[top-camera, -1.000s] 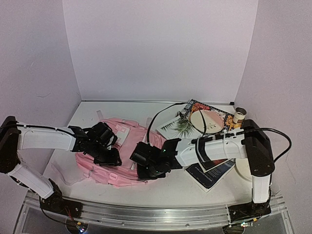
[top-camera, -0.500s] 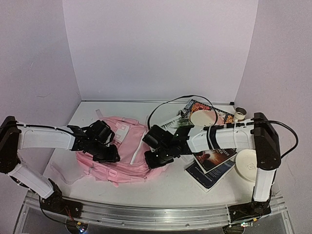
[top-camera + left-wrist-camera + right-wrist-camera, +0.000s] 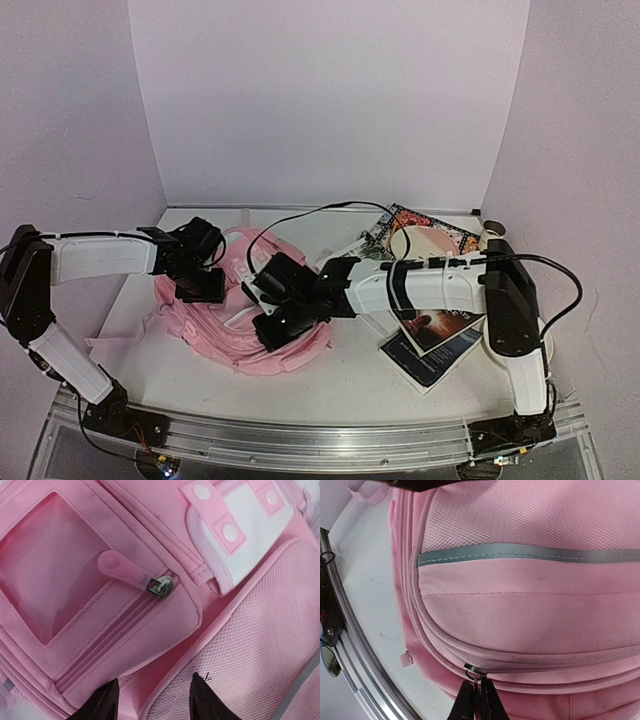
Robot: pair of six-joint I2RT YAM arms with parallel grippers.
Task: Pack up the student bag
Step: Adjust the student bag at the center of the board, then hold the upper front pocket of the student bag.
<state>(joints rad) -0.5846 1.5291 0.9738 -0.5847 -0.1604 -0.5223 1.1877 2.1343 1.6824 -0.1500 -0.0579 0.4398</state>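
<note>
The student bag is pale pink and lies left of centre on the table. My left gripper is at its far left side. In the left wrist view its fingertips stand part-way apart with a ridge of the bag between them, below a front-pocket zip slider. My right gripper is at the bag's near right side. In the right wrist view it is shut on the small metal zip pull of the bag's main zip.
Books and magazines lie right of the bag. A colourful book, a pale plate and a small cup sit at the back right. A white dish shows behind my right arm. A metal rail runs along the front edge.
My right gripper has moved left along the bag. My left gripper has moved back and up, and the bag has shifted and bunched up with it.
</note>
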